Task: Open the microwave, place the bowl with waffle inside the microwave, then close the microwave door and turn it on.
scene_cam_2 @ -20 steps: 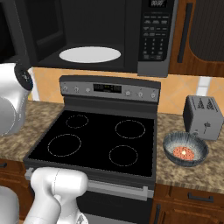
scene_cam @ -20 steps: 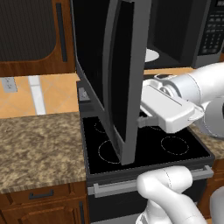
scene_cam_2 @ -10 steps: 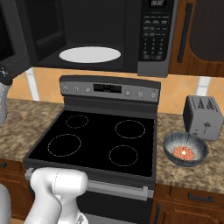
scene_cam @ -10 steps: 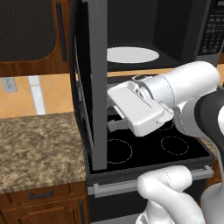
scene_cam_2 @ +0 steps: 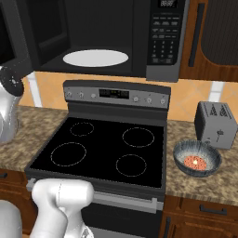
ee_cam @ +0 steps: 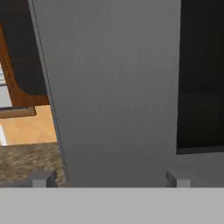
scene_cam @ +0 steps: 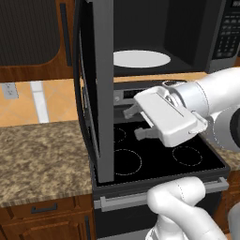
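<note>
A: Kitchen w/ brown wood cabinets, speckled granite bench either side of a black stove. Where's the microwave?

B: The microwave hangs above the stove, cavity open, white turntable plate visible inside. Keypad on its right.

A: Door?

B: The microwave door is swung wide out to the left, seen nearly edge-on in left base view, its lower end reaching down in front of the stove's left side.

A: And the gripper?

B: The gripper sits just right of the door's edge, above the stove top, pointing toward the door. Jaws spread wide, nothing between them. Hand view has the door's grey face close up, w/ the finger tips far apart at the bottom.

A: Bowl?

B: The bowl is on the bench right of the stove, just in front of the toaster, well apart from the gripper. The waffle shows as a reddish bit in its middle.
</note>
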